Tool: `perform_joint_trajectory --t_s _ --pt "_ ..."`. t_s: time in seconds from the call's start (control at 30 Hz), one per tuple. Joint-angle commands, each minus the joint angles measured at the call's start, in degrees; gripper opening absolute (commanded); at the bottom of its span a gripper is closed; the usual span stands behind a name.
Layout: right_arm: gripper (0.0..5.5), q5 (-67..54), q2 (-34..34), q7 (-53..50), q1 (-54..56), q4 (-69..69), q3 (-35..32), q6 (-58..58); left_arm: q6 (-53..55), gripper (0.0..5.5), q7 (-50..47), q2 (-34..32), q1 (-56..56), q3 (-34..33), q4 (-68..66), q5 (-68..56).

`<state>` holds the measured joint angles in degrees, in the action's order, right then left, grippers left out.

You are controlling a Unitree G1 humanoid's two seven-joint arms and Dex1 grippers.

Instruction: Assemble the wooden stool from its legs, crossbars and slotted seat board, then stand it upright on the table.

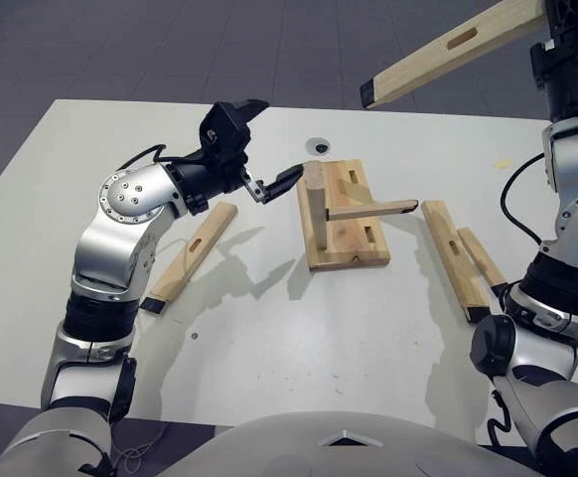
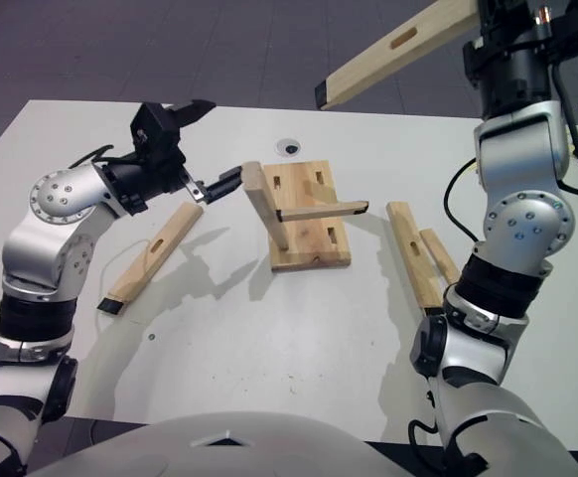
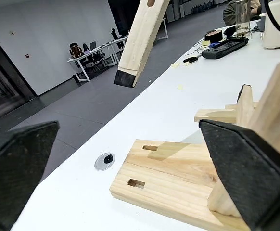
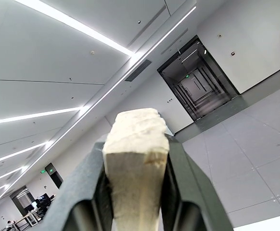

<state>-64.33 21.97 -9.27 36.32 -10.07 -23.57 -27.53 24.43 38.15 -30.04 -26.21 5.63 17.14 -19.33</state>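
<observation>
Over the white table (image 1: pixel 269 338), the head views show the left gripper (image 1: pixel 281 139) spread wide beside the upright leg (image 1: pixel 315 204) set in the seat board (image 1: pixel 354 248). The right gripper (image 1: pixel 552 12) clamps a raised leg (image 1: pixel 448 45). Left wrist view: desks (image 3: pixel 89 62) in a grey hall. Right wrist view: ceiling light strips (image 4: pixel 72 36) and a dark doorway (image 4: pixel 197 86).

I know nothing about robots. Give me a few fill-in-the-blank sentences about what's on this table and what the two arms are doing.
The right end effector is ___ on a wooden leg held above the table.
The left end effector, near the seat board, is ___.
Exactly ___ leg stands upright on that board.
On the robot's right of the board, ___ wooden pieces lie flat.
Missing words: shut, open, one, two.
</observation>
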Motion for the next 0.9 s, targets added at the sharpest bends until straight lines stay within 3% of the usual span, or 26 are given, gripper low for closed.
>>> perform_joint_trajectory --t_s 0.03,0.13,0.23,0.3,0.47,0.57,0.73,0.9 --pt "1.03 2.3 1.1 1.2 -0.1 0.9 -0.4 -0.8 1.4 5.40 -2.0 -0.8 -2.3 -3.4 1.0 0.6" --pt "1.03 5.7 3.4 4.2 -1.5 1.1 -0.3 -1.0 3.9 5.40 -4.5 1.4 -3.5 -6.2 4.5 -3.3" --pt "1.03 8.9 5.5 7.0 -2.2 3.3 -1.3 -0.8 12.0 5.40 -2.9 2.7 -2.9 -10.6 14.7 -22.0" --pt "1.03 9.5 5.9 7.8 -2.6 4.1 -2.2 -0.8 15.6 5.40 -1.9 1.2 -2.7 -11.9 16.6 -28.1" --pt "1.03 11.4 5.1 9.0 -3.2 4.3 -2.3 -0.8 18.3 5.40 2.6 -3.9 0.2 -6.0 15.9 -26.5" --pt "1.03 12.0 4.4 9.3 -3.3 3.8 -2.3 -1.0 15.2 5.40 3.5 -5.6 1.0 -0.4 12.2 -18.6" --pt "1.03 13.8 4.4 10.5 -3.9 4.2 -2.0 -1.1 12.0 5.40 6.6 -2.2 -2.0 3.7 4.2 -14.6" --pt "1.03 15.6 4.0 11.5 -4.6 4.6 -1.6 -1.4 13.9 4.66 13.8 -1.1 -4.8 4.5 -2.7 -17.6"
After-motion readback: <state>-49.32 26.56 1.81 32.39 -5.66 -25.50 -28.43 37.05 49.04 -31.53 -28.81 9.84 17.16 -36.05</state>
